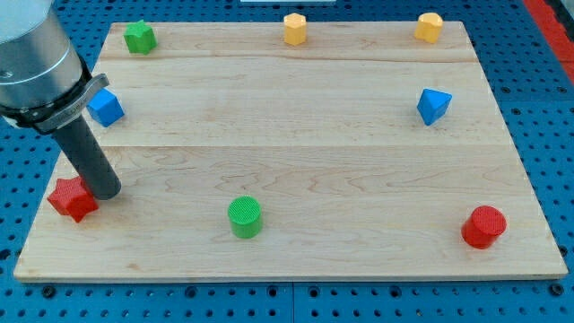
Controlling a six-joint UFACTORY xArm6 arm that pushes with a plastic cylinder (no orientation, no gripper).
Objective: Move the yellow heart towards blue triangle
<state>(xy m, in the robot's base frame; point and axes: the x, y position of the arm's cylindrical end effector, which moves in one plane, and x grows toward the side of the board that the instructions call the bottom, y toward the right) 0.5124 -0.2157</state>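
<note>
Two yellow blocks sit along the view's top edge of the board. The one at the top right [429, 27] looks like the yellow heart. The one at the top middle [295, 29] looks like a hexagon. The blue triangle [433, 106] lies below the top-right yellow block, near the board's right edge. My tip [105, 192] is far away at the view's lower left, right beside the red star [73, 198], at its right side. It is nowhere near the yellow heart or the blue triangle.
A blue cube [106, 107] lies at the left, just above the rod. A green star [139, 37] sits at the top left, a green cylinder [244, 217] at the bottom middle, and a red cylinder [483, 226] at the bottom right. The wooden board [296, 144] rests on a blue perforated base.
</note>
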